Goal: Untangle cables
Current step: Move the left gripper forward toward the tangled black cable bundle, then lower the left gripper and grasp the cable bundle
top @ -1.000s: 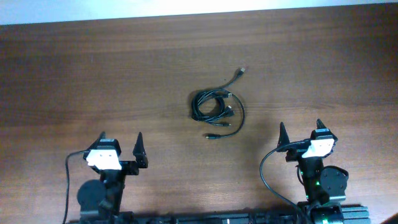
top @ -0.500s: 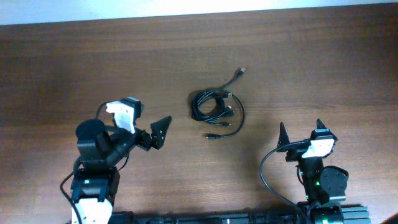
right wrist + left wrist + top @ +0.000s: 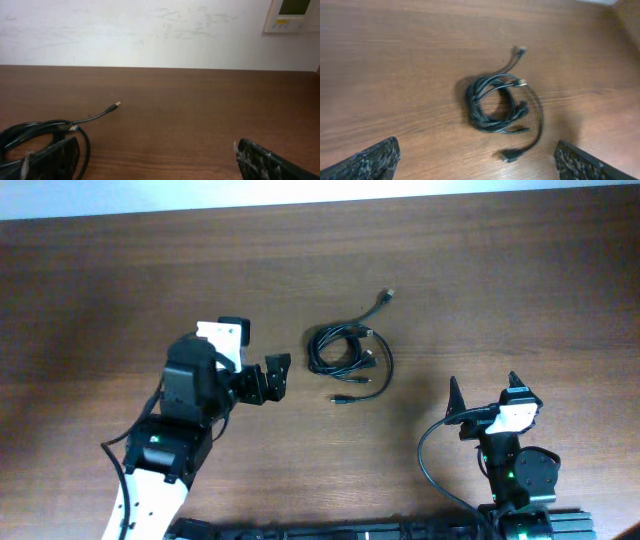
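Observation:
The cables [image 3: 348, 356] lie as a tangled black coil at the table's middle, with plug ends sticking out toward the far right and the near side. They also show in the left wrist view [image 3: 497, 102] and at the left edge of the right wrist view [image 3: 40, 135]. My left gripper [image 3: 275, 377] is open and empty, just left of the coil and apart from it. My right gripper [image 3: 484, 396] is open and empty at the near right, well away from the cables.
The brown wooden table [image 3: 120, 290] spreads on all sides of the coil. A white wall [image 3: 150, 30] with a wall panel [image 3: 292, 15] stands beyond the far edge. A thick black arm wire [image 3: 430, 455] loops beside the right arm base.
My left arm has swung up and to the right, from its rest pose at the near left to just left of the coil. The right arm and the cables have not moved.

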Robot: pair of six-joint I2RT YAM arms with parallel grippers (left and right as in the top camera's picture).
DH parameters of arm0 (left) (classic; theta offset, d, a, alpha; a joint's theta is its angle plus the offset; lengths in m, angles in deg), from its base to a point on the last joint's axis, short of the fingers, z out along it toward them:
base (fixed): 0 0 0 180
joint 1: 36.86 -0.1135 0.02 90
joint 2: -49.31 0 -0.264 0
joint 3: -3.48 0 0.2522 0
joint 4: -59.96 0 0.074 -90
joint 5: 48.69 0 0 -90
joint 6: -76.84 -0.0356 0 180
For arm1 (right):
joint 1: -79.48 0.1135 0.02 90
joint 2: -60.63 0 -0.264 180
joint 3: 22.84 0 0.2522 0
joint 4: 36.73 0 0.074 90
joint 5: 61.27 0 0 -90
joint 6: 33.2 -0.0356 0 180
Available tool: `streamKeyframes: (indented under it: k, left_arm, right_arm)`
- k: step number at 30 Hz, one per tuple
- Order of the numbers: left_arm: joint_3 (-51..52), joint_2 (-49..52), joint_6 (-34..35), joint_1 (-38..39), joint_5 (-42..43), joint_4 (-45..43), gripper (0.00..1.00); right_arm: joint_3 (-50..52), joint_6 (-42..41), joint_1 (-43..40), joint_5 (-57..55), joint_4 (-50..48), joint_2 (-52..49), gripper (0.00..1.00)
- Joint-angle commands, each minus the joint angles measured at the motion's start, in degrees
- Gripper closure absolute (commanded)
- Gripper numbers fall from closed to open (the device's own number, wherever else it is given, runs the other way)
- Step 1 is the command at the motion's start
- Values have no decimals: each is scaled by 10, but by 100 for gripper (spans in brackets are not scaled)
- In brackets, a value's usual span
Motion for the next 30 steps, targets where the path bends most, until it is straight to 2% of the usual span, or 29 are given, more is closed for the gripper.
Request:
streamKeyframes:
  k: [1,5,6,8,13,17,23,25,28,29,30]
  left_arm:
    - [-48,44,21,43,-83,28,1]
    - [-181,204,23,58,-101,151,2]
    - [-252,271,23,59,-111,223,1]
    - [-310,333,23,59,-103,264,1]
    - [-316,358,24,59,-76,241,1]
    - [-315,366,57,59,-76,220,1]
    - [-315,437,59,67,-73,188,2]
    - [-315,459,59,86,-74,157,13]
    - [-315,513,59,113,-81,83,16]
    - [-315,533,59,114,-83,57,28]
    - [-315,542,59,114,-83,45,31]
  right_arm:
    - [5,-4,3,-7,1,4,1]
    - [5,-4,3,-7,1,4,1]
    - [5,-4,3,-7,1,4,1]
    - [5,-4,3,-7,1,4,1]
    - [5,-4,3,-7,1,4,1]
    - [5,-4,3,-7,1,4,1]
    - [5,-4,3,-7,1,4,1]
    - [5,-4,3,-7,1,4,1]
    - [5,-4,3,-7,1,4,1]
    - [5,-4,3,-7,1,4,1]
    - [5,-4,3,-7,1,4,1]
